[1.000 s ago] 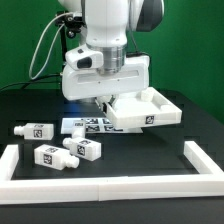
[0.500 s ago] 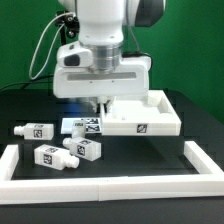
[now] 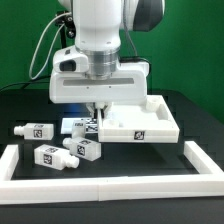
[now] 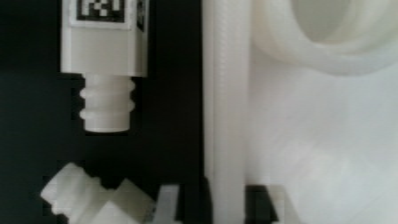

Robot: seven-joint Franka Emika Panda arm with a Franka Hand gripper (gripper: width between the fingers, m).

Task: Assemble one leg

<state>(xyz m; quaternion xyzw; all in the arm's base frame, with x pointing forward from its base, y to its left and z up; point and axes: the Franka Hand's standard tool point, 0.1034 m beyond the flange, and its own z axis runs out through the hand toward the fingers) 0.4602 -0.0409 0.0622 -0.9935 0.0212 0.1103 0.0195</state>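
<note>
Four stubby white legs with black-and-white tags are at the exterior view's left: three lying flat and one standing upright. My gripper [image 3: 100, 108] stands low over the table, shut on the left rim of the large flat white panel [image 3: 145, 124], which is held clear of the table. In the wrist view the two dark fingers [image 4: 175, 202] straddle the panel's raised rim [image 4: 221, 100]. Beside the rim lies a leg [image 4: 102, 50] with its ribbed peg end pointing toward the gripper. Part of another leg [image 4: 89, 196] shows near the fingers.
The marker board [image 3: 78, 125] lies partly hidden behind the gripper. A white raised rail [image 3: 110, 187] borders the table's front and both sides. A green wall and cables stand behind the arm.
The arm has moved toward the exterior view's left and forward, taking the panel with it. The panel has turned from skewed to square with the front rail. The legs have not moved.
</note>
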